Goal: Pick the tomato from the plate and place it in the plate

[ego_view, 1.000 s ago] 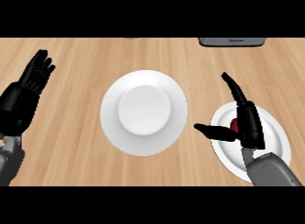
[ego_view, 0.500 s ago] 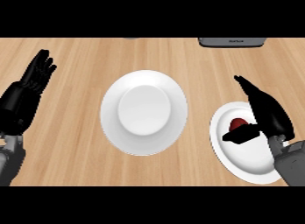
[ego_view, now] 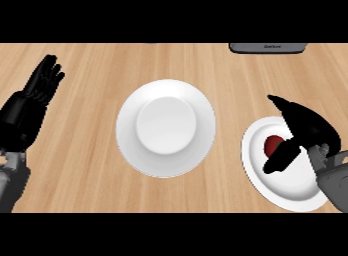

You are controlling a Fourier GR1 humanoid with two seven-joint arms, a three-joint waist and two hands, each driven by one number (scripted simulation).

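From the head view, the tomato (ego_view: 274, 144) sits on the right-hand plate (ego_view: 280, 187), near its middle, and shows only as a dark red patch because the right hand (ego_view: 304, 131) arches over it. That hand's fingers (ego_view: 288, 107) curve down over the far side of the tomato while the thumb (ego_view: 282, 156) comes in along the near side, so the tomato lies between them; whether they already touch it cannot be told from here. The centre plate (ego_view: 166, 127), which I take to be the goal, lies on the tabletop (ego_view: 88, 60) well apart to the left, with nothing on it. The left hand (ego_view: 31, 102) rests at the view's left edge, fingers straight and up, close together. A dark object (ego_view: 269, 47) shows at the far edge. To do the grasp well, the fingers and thumb should close on opposite sides of the tomato at its widest part, low enough that it does not roll out, and the lift should go straight up before any sideways travel, so that the plate under it is not dragged along.
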